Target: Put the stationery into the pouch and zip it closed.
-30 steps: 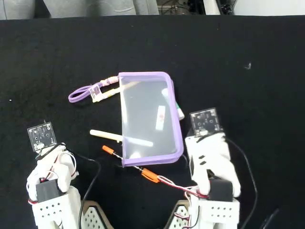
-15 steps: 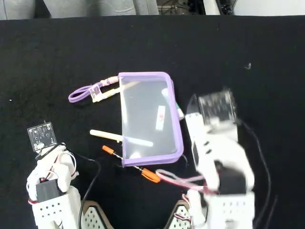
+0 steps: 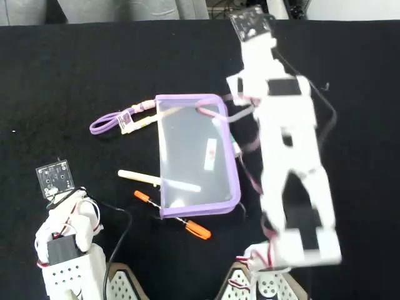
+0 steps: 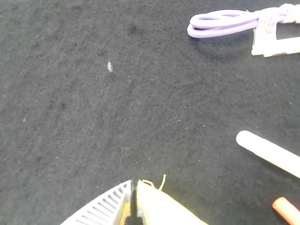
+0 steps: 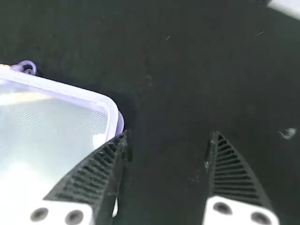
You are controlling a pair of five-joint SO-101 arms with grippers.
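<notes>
Your right arm [image 3: 290, 144] is stretched far across the black table [image 3: 350, 75]. The right gripper [image 5: 168, 138] hangs over bare cloth with its jaws spread wide and nothing between them, one finger just beside the far corner of the pouch [image 3: 187, 98]. The pouch, clear with a purple edge, lies flat in the middle of the table; a small white item with a red mark shows through it. Its purple strap [image 3: 111, 122] trails off to the side. A white pen [image 3: 139, 177] and an orange pen [image 3: 197, 230] lie on the table at the pouch's near edge, each partly tucked under it. Your left gripper [image 4: 134, 187] sits pulled back near its base, jaws pressed together on nothing.
</notes>
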